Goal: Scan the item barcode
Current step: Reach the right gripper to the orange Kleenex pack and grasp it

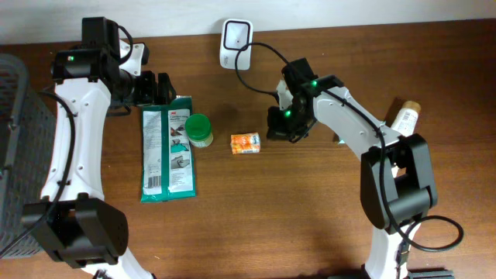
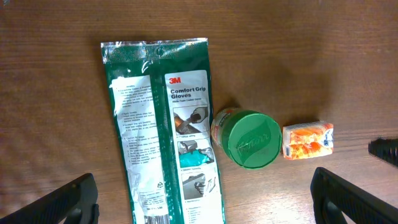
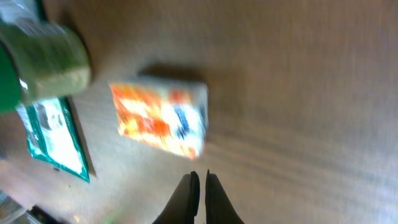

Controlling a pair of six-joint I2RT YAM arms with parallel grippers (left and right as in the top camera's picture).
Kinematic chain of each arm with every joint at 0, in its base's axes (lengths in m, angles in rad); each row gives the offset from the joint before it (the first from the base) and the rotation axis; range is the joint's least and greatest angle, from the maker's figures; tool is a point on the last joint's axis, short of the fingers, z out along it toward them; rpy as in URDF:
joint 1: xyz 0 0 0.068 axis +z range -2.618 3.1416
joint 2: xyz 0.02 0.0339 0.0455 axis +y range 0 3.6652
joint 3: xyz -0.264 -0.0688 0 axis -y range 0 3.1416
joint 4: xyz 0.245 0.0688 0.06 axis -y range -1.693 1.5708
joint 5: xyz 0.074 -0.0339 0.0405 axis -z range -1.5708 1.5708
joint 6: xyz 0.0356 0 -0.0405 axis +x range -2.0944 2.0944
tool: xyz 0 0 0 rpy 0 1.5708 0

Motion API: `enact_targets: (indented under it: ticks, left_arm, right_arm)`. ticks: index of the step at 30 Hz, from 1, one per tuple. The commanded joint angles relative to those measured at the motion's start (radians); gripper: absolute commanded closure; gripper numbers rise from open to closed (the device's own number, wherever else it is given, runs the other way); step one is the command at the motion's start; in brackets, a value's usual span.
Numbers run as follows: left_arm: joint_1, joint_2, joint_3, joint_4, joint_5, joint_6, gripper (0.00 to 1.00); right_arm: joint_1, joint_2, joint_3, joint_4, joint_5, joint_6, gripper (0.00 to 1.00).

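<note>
the wooden table is carrying everything, with a wire basket sitting at its left edge. the 3m gloves packet is lying flat under the left arm, its long axis running from the near side to the far side. the left gripper is hovering over the packet's far end with its jaws spread wide and nothing between them.

the white scanner is standing at the far edge, roughly between the two arms. a green-lidded jar is standing upright just beside the packet's right edge.

the small orange box, judged to be the item to scan, is lying on the bare wood to the right of the jar and apart from it. its long axis is running across the table, left to right. the right gripper is sitting just beside the box's right end, fingers pressed together and holding nothing. in the right wrist view the box is lying just ahead of the fingertips and a little off to one side, not touching them.

the right arm is clearly the nearer one. it is probably needing to open and straddle the box across its short side.
</note>
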Motion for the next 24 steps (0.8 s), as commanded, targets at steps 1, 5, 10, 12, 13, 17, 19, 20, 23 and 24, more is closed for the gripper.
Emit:
enact_targets:
  ticks: [1,5,10,12,13,17,19,20,23,24]
  left_arm:
    - [0.006,0.006,0.006,0.001,0.003,0.018,0.01]
    - [0.006,0.006,0.006,0.001,0.003,0.018,0.01]
    - [0.006,0.006,0.006,0.001,0.003,0.018,0.01]
    - [0.006,0.006,0.006,0.001,0.003,0.018,0.01]
    - [0.006,0.006,0.006,0.001,0.003,0.018,0.01]
    - [0.006,0.006,0.006,0.001,0.003,0.018,0.01]
    - [0.006,0.006,0.006,0.001,0.003,0.018,0.01]
    - [0.006,0.006,0.006,0.001,0.003,0.018,0.01]
    - [0.006,0.006,0.006,0.001,0.003,0.019,0.01]
    - [0.006,0.006,0.006,0.001,0.003,0.018,0.01]
  right_arm:
    - [0.029,0.001,-0.006,-0.039,0.061,-0.046,0.80]
    - [0.024,0.002,-0.006,0.101,0.079,-0.196,0.76]
    - [0.070,0.045,-0.006,0.234,0.084,-0.178,0.77]
    - [0.093,0.079,-0.006,0.274,0.125,-0.090,0.77]
    - [0.104,0.098,-0.006,0.296,0.135,-0.068,0.77]
    - [0.118,0.142,-0.006,0.313,0.158,-0.022,0.77]
    - [0.113,0.141,-0.006,0.290,0.156,-0.022,0.77]
    - [0.111,0.136,-0.006,0.270,0.154,-0.022,0.77]
    - [0.105,0.109,-0.005,0.176,0.150,-0.005,0.77]
    - [0.102,0.098,0.003,0.126,0.150,-0.003,0.77]
